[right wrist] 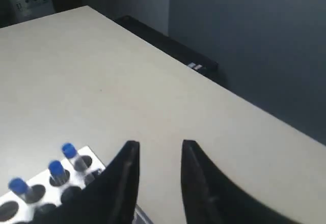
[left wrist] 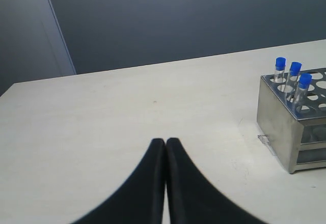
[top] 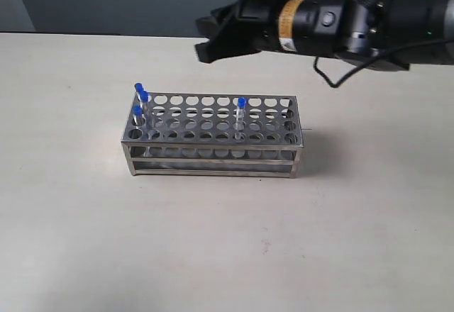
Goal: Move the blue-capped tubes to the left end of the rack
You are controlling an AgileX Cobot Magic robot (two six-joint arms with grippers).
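Right pincer (right wrist: 160, 143) apart, raised over the silvery stainless-steel hole-plate rack (top: 213, 157). Left pincer (left wrist: 165, 141) together. Rack holds 3 blue-capped clear tubes (top: 140, 101) at left end, 1 more tube (top: 240, 117) right of middle.

My fingers (right wrist: 122, 183) are matt black plastic, the rack (top: 213, 157) shiny bare metal, the blue-capped tubes (top: 240, 117) clear smooth plastic, the desk (top: 213, 241) smooth and matt
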